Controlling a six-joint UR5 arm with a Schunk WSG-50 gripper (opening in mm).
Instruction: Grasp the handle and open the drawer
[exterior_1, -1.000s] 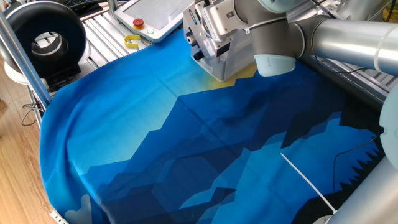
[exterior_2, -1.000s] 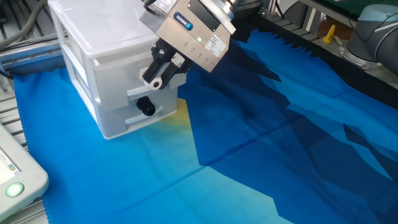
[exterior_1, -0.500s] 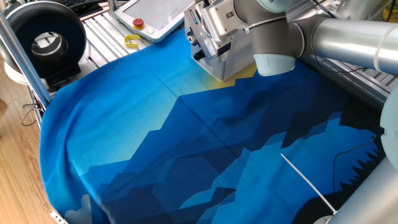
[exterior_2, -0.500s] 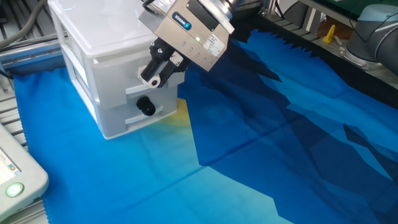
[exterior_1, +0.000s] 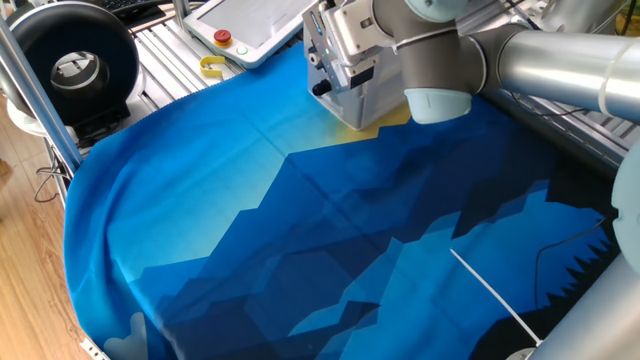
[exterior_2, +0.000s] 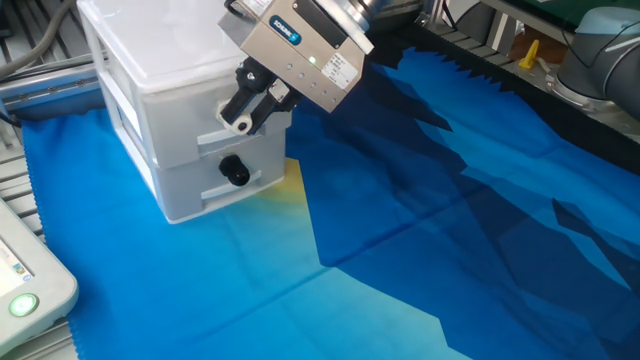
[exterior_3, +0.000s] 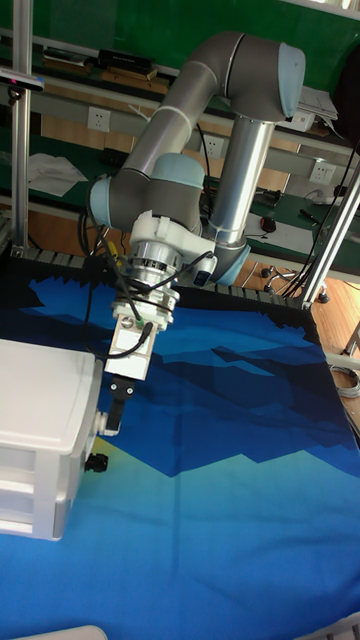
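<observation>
Above the black knob (exterior_2: 233, 170), the gripper (exterior_2: 243, 112) is seen nearly pressed together, holding the white knob of the upper drawer; drawer (exterior_2: 235, 182) pushed back in.

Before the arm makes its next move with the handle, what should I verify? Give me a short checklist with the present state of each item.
1. Handle visible, nothing covering it: not ok, the claw partly covers it.
2. Claw at the handle's height: ok.
3. Claw around the handle: ok.
4. Claw open wide enough: not ok, it is closed on the handle.
5. Drawer shut: ok.
</observation>
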